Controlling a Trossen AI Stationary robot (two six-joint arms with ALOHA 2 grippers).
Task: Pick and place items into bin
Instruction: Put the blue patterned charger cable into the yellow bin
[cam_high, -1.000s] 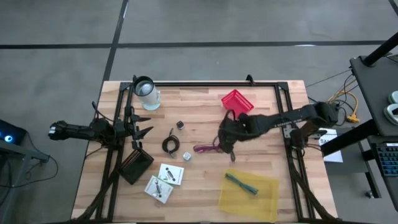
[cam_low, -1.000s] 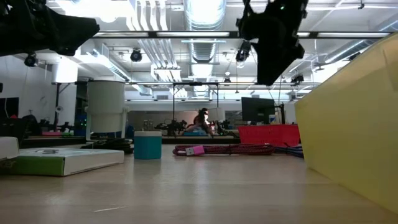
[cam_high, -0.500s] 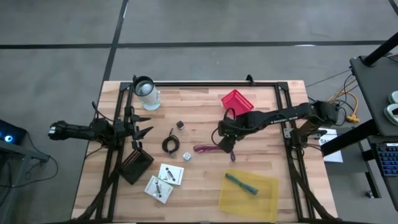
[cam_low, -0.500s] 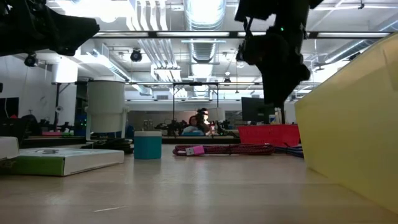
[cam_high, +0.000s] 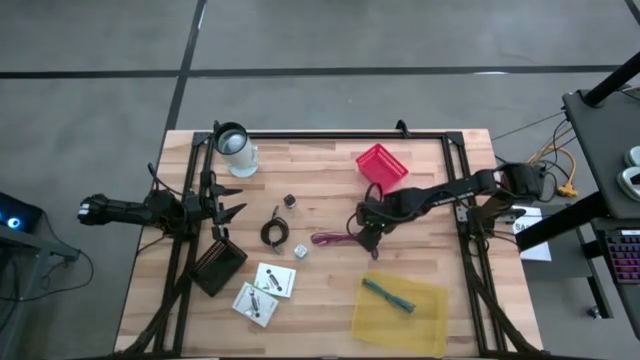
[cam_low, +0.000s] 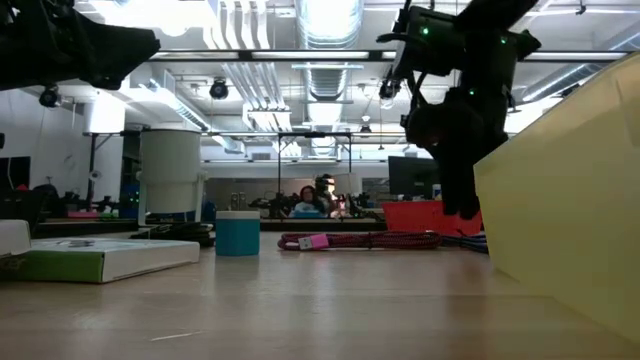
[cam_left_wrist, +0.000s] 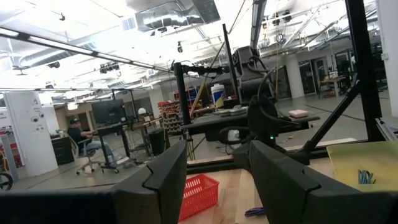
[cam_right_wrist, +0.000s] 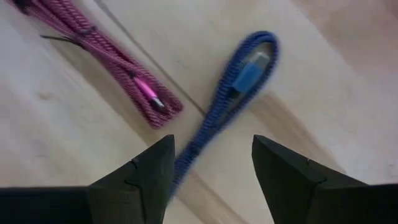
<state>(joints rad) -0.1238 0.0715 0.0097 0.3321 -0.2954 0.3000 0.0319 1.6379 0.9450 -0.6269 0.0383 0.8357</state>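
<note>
My right gripper (cam_high: 366, 228) hangs open just above two cables that lie flat on the wood. In the right wrist view its fingers (cam_right_wrist: 211, 149) straddle the blue braided cable (cam_right_wrist: 230, 99), touching nothing, and the magenta braided cable (cam_right_wrist: 118, 62) lies beside it. The magenta cable (cam_high: 328, 238) also shows in the high view and as a strip (cam_low: 360, 240) in the low view. A black cable coil (cam_high: 274, 233), two white cards (cam_high: 274, 279) (cam_high: 254, 303) and tiny pieces (cam_high: 289, 201) (cam_high: 299, 250) lie farther left. My left gripper (cam_high: 226, 201) waits open at the table's left side.
A yellow bin (cam_high: 400, 313) sits near the front right with a teal cable (cam_high: 388, 295) inside. A red basket (cam_high: 382, 165) stands behind the right gripper. A clear cup (cam_high: 236, 148) is at the far left corner, and a black box (cam_high: 218, 265) lies near the cards.
My right gripper has come down toward the table, over the cables, and shifted slightly toward the right edge. The cables and other items have stayed where they were.
</note>
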